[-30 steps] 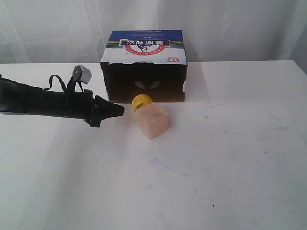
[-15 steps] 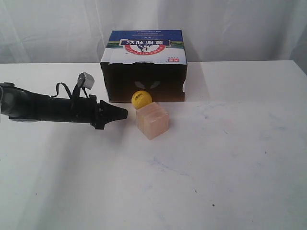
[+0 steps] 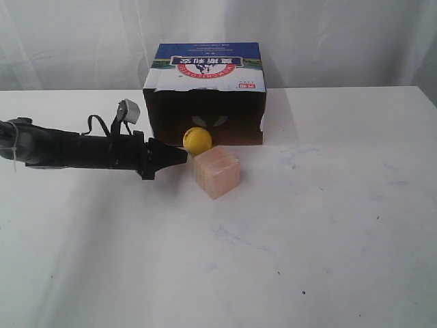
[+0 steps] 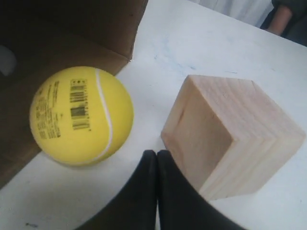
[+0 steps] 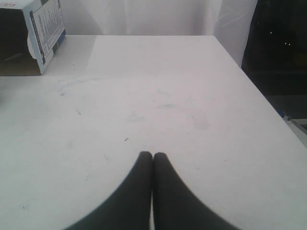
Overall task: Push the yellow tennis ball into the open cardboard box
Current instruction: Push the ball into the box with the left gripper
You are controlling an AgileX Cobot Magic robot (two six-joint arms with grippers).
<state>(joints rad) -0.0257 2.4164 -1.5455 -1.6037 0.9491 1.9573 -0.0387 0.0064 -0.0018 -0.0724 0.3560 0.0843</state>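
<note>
The yellow tennis ball [image 3: 196,139] [image 4: 80,115] rests at the mouth of the open cardboard box [image 3: 205,96] [image 4: 62,33], right at the front edge of its dark interior. My left gripper [image 3: 183,158] [image 4: 157,153] is shut with nothing held. Its tip lies low over the table, just short of the ball and beside the pale wooden cube [image 3: 217,172] [image 4: 230,139]. My right gripper [image 5: 153,155] is shut and empty over bare table; it does not show in the exterior view.
The wooden cube stands just in front of the ball and the box opening. In the right wrist view the table edge [image 5: 268,105] drops off to one side, and a corner of the box [image 5: 43,28] shows far away.
My left arm has slid to the right, toward the ball. The ball has rolled slightly to the left at the box opening. The cube has not moved.
</note>
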